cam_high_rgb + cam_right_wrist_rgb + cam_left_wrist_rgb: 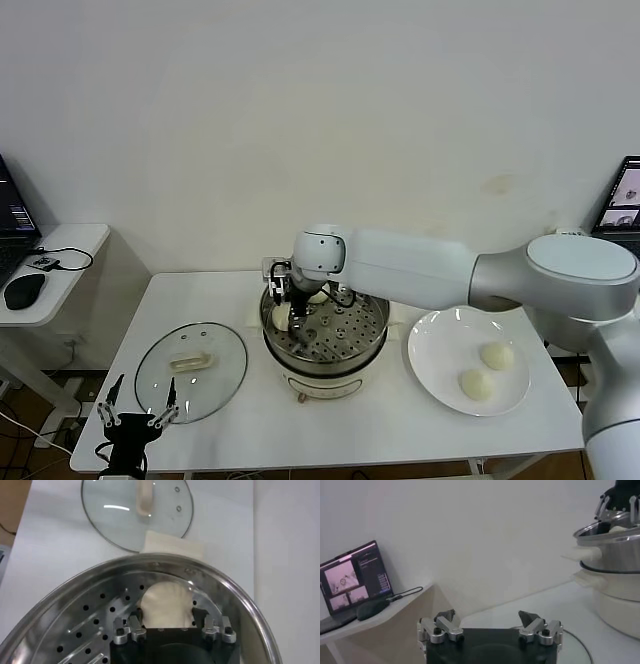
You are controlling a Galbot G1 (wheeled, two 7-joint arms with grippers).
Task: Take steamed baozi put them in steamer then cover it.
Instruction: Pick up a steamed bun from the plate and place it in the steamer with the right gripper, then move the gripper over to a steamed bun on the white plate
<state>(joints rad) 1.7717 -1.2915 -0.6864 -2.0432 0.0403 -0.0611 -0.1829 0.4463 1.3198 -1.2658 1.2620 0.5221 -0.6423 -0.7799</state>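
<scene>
My right gripper (pixel 167 616) is down inside the steamer (pixel 75 622), its jaws standing open on either side of a cream-white baozi (pixel 167 604) that rests on the perforated floor by the wall nearest the cover. In the head view that baozi (pixel 281 317) lies at the steamer's (pixel 355 325) left side beside the right gripper (pixel 296 322), and a second baozi (pixel 318 297) peeks out behind the wrist. Two more baozi (pixel 497 356) (pixel 474 384) lie on the white plate (pixel 440 345). The glass cover (pixel 190 372) lies flat left of the steamer. My left gripper (pixel 138 405) waits open at the front left edge.
A side table at the far left carries a laptop (pixel 355 577) and a mouse (pixel 370 609). A second laptop (pixel 622 195) stands at the far right. The steamer's white pot base (pixel 320 382) sits mid-table between cover and plate.
</scene>
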